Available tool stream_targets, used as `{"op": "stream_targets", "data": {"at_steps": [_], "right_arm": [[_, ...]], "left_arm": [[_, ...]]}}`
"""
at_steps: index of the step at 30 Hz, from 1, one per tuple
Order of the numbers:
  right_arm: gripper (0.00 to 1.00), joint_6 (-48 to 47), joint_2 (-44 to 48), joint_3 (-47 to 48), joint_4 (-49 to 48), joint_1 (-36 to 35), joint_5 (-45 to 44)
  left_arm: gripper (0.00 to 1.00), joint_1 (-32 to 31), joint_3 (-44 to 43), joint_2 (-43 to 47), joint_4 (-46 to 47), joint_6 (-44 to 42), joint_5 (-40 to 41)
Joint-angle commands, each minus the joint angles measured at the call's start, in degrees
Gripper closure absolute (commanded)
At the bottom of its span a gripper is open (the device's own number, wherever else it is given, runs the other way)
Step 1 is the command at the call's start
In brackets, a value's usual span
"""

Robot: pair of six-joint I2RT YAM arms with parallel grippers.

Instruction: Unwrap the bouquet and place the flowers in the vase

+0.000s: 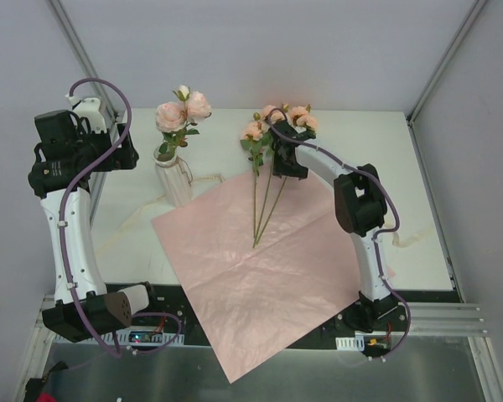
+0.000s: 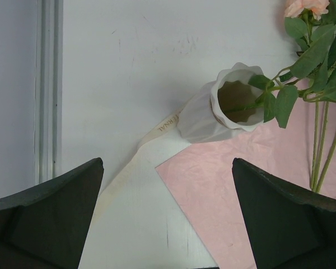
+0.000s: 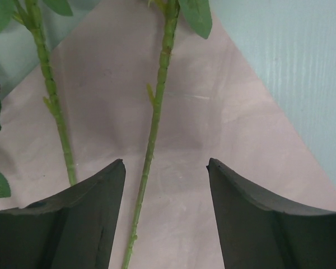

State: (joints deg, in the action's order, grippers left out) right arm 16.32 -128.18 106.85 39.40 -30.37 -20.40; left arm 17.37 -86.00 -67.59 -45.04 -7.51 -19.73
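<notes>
**Item: one rose stem lying in the right pincer's gap, ready for the pinch**

- Right pincer: fingers are standing spread and are pinching nothing. It is hanging low over the paper sheet, which is lying flat on the worktop.
- Stem: it is lying directly under the gap, a little towards the left finger but clear of both. Its long axis is running lengthwise through the gap, crossing the closing line nearly square, so a plain squeeze looks enough to catch it.
- Second stem: it is lying outside the left finger and is likely to be missed.
- Loose flowers: heads are pointing ahead of the right pincer, cut ends back towards its base.
- Vase: it is standing well to the right pincer's left, already holding two roses.
- Left pincer: it is spread wide and empty. It is nearer the vase, but well apart from the loose stems.
</notes>
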Motion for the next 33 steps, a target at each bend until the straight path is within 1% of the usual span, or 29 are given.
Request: {"op": "stream_targets", "data": {"at_steps": [1, 5, 8, 9, 11, 12, 14, 15, 17, 18, 20, 23, 26, 28, 29, 33], "right_arm": [[0.36, 2.8, -1.5, 2.2, 0.1, -0.3, 1.9], [0.38, 3.9, -2.5, 2.2, -0.7, -0.3, 2.5], [0.44, 4.6, -3.2, 2.3, -1.2, -0.3, 2.4], [0.48, 5.0, -3.7, 2.4, -1.2, -0.3, 2.5], [0.53, 5.6, -3.9, 2.4, -1.5, -0.3, 3.0], [0.58, 6.2, -4.3, 2.3, -1.7, -0.3, 3.1], [0.64, 6.6, -4.4, 2.3, -2.1, -0.2, 3.5], [0.72, 6.9, -4.5, 2.1, -2.0, -0.3, 3.6], [0.81, 7.4, -4.6, 2.0, -2.5, -0.2, 3.6], [0.9, 7.5, -4.4, 1.9, -2.7, -0.3, 3.4], [0.99, 8.2, -4.1, 1.3, -2.7, 0.0, 2.8], [0.99, 8.8, -1.1, -1.4, -4.1, 0.0, 2.2], [0.99, 8.1, 5.0, -6.2, -7.8, 0.2, 0.4], [0.99, 7.3, 10.9, -9.8, -11.0, 0.1, -0.9], [0.99, 6.5, 15.3, -11.1, -12.1, 0.3, -1.5], [0.99, 3.3, 25.5, -14.6, -17.3, 0.1, -3.6]], "left_arm": [[0.01, 0.5, -0.9, -0.6, 0.0, -1.0, -2.2], [0.01, 0.5, -0.6, -0.4, -0.1, -1.3, -2.2], [0.01, 0.5, -0.2, -0.2, 0.0, -1.5, -2.0], [0.01, 0.6, -0.1, -0.2, 0.0, -1.5, -2.0], [0.01, 0.4, 0.1, -0.2, 0.0, -1.8, -1.6], [0.01, 0.5, 0.1, -0.3, -0.1, -1.8, -1.5], [0.01, 0.4, 0.2, -0.3, 0.0, -2.0, -1.5], [0.01, 0.5, 0.2, -0.2, 0.0, -2.1, -1.3], [0.01, 0.5, 0.2, -0.3, 0.0, -2.2, -1.0], [0.01, 0.5, 0.1, -0.3, -0.1, -2.3, -0.8], [0.01, 0.5, 0.0, -0.2, -0.1, -2.6, -0.8], [0.01, 0.5, -0.2, -0.3, -0.1, -2.9, -0.5], [0.01, 0.5, -0.8, -0.5, -0.2, -3.0, -0.1], [0.01, 0.5, -1.3, -0.9, -0.5, -3.0, -0.2], [0.01, 0.5, -1.5, -0.9, -0.6, -3.0, -0.2], [0.01, 0.4, -2.5, -0.9, -1.3, -2.4, -0.9]]}}
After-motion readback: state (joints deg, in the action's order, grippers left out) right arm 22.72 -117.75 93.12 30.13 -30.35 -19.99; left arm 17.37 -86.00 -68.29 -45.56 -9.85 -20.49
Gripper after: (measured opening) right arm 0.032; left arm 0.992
